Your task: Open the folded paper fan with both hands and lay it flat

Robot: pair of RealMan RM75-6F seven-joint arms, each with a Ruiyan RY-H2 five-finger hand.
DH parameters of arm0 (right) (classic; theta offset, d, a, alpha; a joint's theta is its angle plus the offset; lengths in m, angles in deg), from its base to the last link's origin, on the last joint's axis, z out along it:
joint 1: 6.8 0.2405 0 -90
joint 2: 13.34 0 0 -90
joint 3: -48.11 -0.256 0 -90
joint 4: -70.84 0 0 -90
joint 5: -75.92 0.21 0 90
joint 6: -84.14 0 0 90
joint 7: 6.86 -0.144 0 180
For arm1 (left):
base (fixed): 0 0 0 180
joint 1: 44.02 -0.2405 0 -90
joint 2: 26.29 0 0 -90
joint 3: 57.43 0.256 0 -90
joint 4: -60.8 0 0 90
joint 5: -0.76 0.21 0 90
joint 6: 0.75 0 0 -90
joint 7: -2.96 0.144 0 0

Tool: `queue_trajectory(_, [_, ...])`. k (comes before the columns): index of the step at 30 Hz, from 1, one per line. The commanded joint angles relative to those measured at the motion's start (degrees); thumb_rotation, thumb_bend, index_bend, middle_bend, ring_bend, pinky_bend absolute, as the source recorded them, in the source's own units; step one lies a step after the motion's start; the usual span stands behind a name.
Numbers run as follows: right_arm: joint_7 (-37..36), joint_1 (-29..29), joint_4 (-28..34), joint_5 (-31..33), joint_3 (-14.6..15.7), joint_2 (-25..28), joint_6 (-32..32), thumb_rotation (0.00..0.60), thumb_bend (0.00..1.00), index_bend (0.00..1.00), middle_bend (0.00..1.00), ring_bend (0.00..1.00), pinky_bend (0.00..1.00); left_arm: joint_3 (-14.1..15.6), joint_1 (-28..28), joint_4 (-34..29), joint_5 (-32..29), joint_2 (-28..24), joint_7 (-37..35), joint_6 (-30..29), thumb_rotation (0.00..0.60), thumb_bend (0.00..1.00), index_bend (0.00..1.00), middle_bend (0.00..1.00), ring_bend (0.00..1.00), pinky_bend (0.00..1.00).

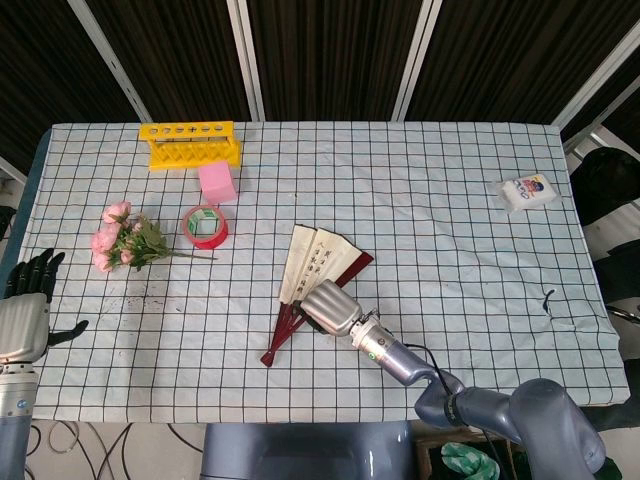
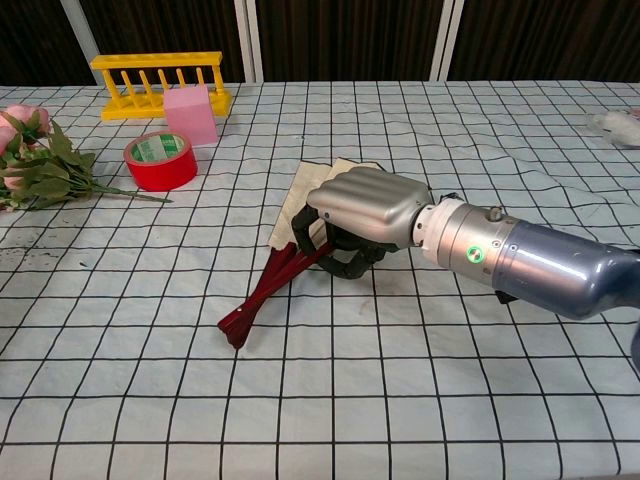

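Paper fan (image 1: 313,275) lies partly spread near the middle of the frame on the desk (image 1: 450,250), cream leaf angled up, dark red ribs gathered toward a pivot at lower left. It looks light and thin; the leaf would crease or tear easily, so the stiff outer ribs seem the place to take hold. The right hand (image 2: 362,215) is curled down over the ribs, fingers closed around them. The left hand (image 1: 28,300) waits at the left edge, fingers apart, holding nothing. A checked cloth covers the desk, slightly wrinkled; dark slatted panels stand behind.
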Motion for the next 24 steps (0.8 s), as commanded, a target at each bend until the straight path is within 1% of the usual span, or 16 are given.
queue_trajectory(1, [-0.1,-0.1,-0.2,0.1,0.1,0.0,0.0,0.6,0.72,0.92,0.95,1.0,0.93,0.0,0.0,0.0,-0.1,0.0,0.0,0.0,0.6,0.0,0.0,0.0,0.0,0.0])
queue_trajectory(24, [1.2,0.1,2.6,0.7,-1.2,1.2,-0.4,0.6,0.72,0.92,0.95,1.0,0.93,0.0,-0.2,-0.3,-0.3,-0.1,0.0,-0.1,0.6,0.0,0.0,0.0,0.0,0.0])
